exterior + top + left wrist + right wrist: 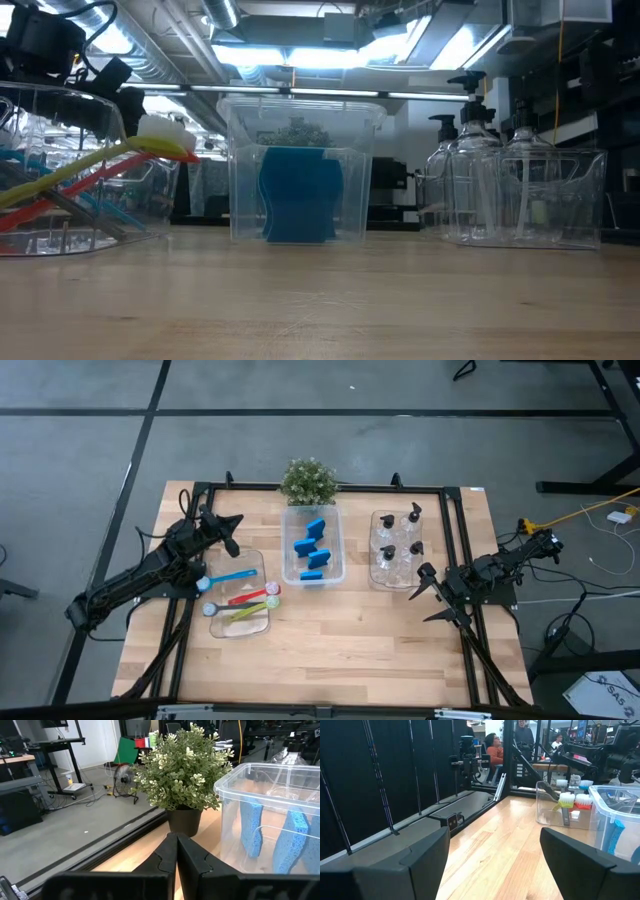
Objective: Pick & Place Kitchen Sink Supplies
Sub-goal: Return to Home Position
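One camera looks straight down on the whole table [330, 650]. Another sits at tabletop height, near the middle bin [300, 125], facing the room behind. The left wrist camera looks closely at the potted plant [182, 770] and that same bin; the right wrist camera faces across the tabletop toward the brushes [568, 799], farther off.

Smooth pale wood, satin sheen, over the table [330, 645]. Clear glossy plastic in the centre-frame bin [341, 550] and right-hand bottles [398, 555]. Porous matt foam on the blue sponges [316, 527]. Glossy plastic on the brushes [245, 597], left.
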Controlling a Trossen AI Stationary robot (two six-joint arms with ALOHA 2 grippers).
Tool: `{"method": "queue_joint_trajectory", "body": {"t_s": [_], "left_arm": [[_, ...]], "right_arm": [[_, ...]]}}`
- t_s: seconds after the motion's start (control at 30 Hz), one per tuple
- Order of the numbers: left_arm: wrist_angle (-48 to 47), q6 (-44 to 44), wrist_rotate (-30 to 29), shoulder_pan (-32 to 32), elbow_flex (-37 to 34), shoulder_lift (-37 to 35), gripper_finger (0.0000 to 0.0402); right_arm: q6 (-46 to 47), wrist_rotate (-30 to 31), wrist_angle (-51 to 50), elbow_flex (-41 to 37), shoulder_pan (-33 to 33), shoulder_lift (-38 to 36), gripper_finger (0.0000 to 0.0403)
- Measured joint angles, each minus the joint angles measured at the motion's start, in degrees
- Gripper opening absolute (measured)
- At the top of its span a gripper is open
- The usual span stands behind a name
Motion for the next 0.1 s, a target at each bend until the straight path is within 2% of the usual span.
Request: {"method": "queue_joint_trajectory", "body": {"t_s": [0.1], "left_arm": [[-0.01,-0.01,-0.02,-0.01,0.0,0.0,0.0007]], "right_arm": [[-0.11,0.01,0.02,-0.02,0.02,-0.02,0.0308]]}}
